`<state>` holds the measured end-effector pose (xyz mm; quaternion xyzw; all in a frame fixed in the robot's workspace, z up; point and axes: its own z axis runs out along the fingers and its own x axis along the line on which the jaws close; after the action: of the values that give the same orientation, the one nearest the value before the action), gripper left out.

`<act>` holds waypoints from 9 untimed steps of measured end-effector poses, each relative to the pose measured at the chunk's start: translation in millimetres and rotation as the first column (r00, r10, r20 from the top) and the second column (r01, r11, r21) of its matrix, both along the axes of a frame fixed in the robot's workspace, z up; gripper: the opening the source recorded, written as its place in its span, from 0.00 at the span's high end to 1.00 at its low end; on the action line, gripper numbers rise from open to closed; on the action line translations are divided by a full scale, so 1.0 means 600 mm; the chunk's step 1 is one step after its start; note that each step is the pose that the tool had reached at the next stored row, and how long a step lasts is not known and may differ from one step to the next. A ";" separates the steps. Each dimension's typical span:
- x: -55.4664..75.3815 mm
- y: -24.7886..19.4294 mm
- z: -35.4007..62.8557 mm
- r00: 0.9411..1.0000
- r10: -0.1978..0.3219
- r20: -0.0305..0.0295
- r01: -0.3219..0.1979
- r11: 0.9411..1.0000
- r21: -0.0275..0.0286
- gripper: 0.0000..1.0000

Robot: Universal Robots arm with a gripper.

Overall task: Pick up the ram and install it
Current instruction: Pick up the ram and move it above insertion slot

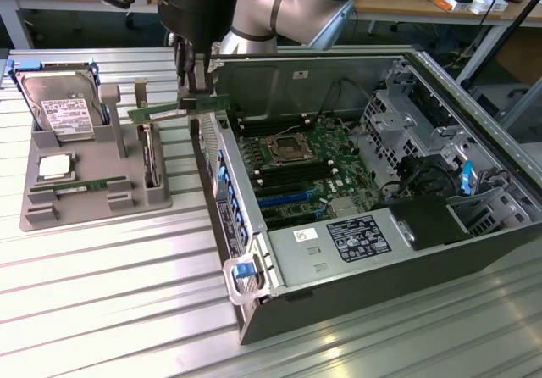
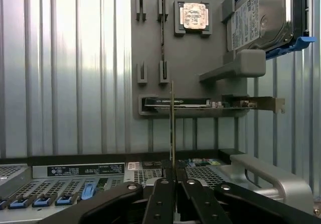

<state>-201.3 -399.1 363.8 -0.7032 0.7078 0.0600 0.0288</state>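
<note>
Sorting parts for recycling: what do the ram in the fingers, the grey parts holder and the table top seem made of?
Ram: green circuit board, likely fibreglass laminate, matte, with a pale label. Grey holder: probably moulded or printed plastic, judging by its even matte grey and blocky shapes. Table top: likely aluminium, given its ribbed slats and bright glare.
</note>
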 end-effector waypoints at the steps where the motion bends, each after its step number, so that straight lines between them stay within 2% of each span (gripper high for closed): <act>1: 0.003 0.0000 -0.001 1.000 0.000 0.000 0.000 1.000 0.000 0.88; 9: 0.020 0.0000 -0.006 1.000 0.000 0.000 0.000 1.000 0.000 0.88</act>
<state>-189.4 -399.1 360.5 -0.7032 0.7079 0.0600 0.0287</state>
